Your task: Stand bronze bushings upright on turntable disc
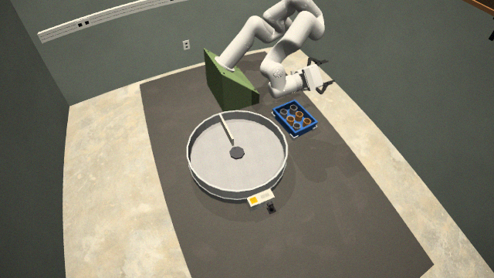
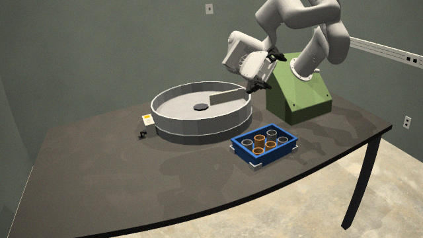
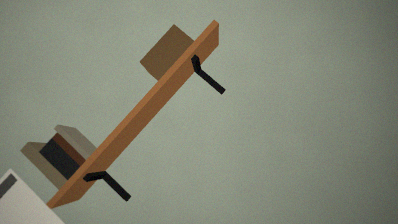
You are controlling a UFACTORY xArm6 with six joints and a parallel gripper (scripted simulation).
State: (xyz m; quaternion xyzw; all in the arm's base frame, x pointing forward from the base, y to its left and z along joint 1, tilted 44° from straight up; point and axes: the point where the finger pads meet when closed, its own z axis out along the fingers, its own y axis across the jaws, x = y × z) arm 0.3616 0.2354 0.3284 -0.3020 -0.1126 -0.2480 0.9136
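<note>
- The hand [image 1: 321,74] hangs high above the worktop [image 2: 99,172], its fingers spread wide and holding nothing, aimed away from the crate toward the wall.
- The blue crate [image 1: 279,116] sits on the worktop just beside the turntable [image 1: 201,181], between it and the worktop's edge.
- Three bronze bushings [image 2: 259,141] stand upright in the crate, mixed with three steel bushings [image 2: 271,135].
- The turntable's disc [image 1: 216,162] is ringed by a low wall, with a dark hub [image 1: 237,152] at its centre and a thin fence [image 1: 226,127] running from wall toward hub.
- The arm rises from a green pedestal [image 2: 310,110] behind the crate.
- The wrist view shows a wooden wall shelf [image 3: 135,117] on black brackets with a few box-like things on it.
</note>
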